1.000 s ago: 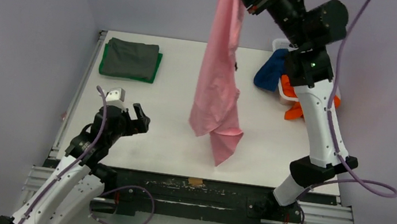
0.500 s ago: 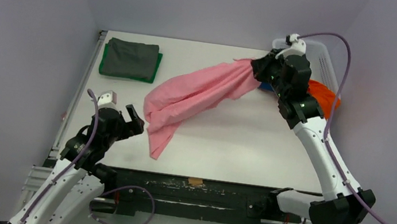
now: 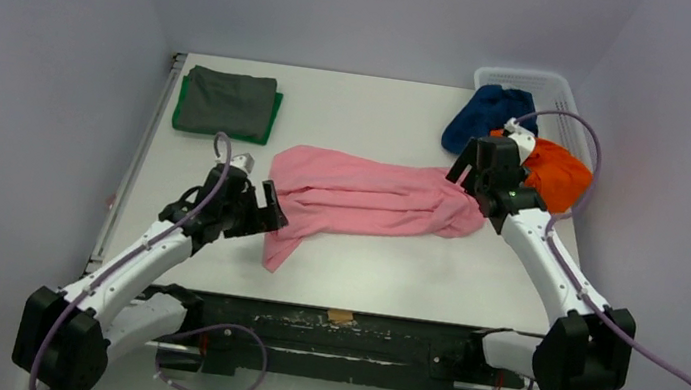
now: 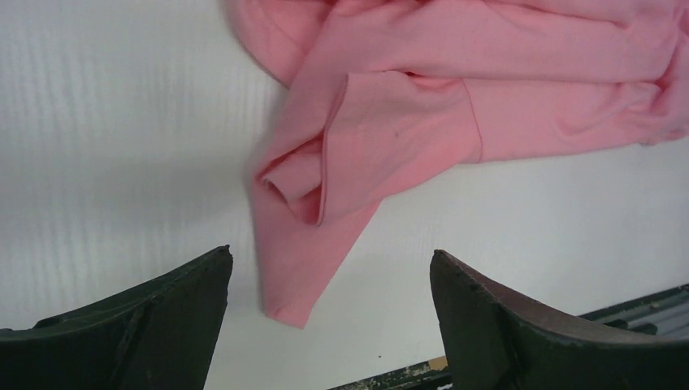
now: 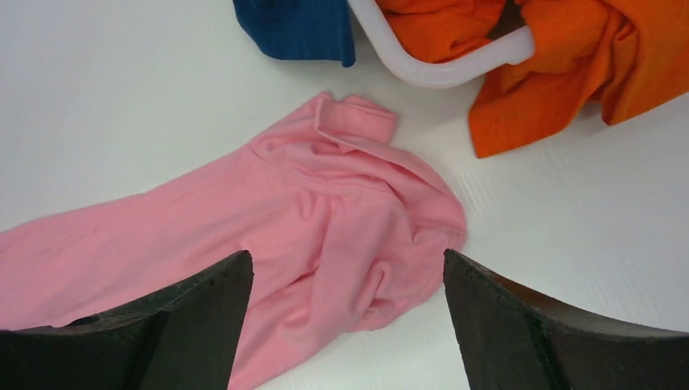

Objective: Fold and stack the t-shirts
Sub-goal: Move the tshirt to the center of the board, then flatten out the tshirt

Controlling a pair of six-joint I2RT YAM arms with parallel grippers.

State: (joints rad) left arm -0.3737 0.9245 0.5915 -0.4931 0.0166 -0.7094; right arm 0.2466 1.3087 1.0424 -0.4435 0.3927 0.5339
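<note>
The pink t-shirt (image 3: pixel 371 198) lies crumpled in a long strip across the middle of the table, free of both grippers. My left gripper (image 3: pixel 269 210) is open just above its left tail end (image 4: pixel 301 276). Over the bunched right end (image 5: pixel 382 236) my right gripper (image 3: pixel 463 177) hovers open with nothing between its fingers. The dark grey t-shirt (image 3: pixel 228 101) is folded on top of the green one (image 3: pixel 275 117) at the back left. The navy blue t-shirt (image 3: pixel 483 115) and the orange one (image 3: pixel 558 173) hang over the basket's edge.
A white mesh basket (image 3: pixel 530 80) stands at the back right corner; its rim (image 5: pixel 443 75) shows close beyond the pink cloth. The table's front edge (image 4: pixel 390 375) is near the left gripper. Bare white tabletop (image 3: pixel 433 267) lies in front of the pink shirt.
The right arm swung the pink t-shirt down from the air, laid it on the table and opened. The left arm reached forward and right to the shirt's left end.
</note>
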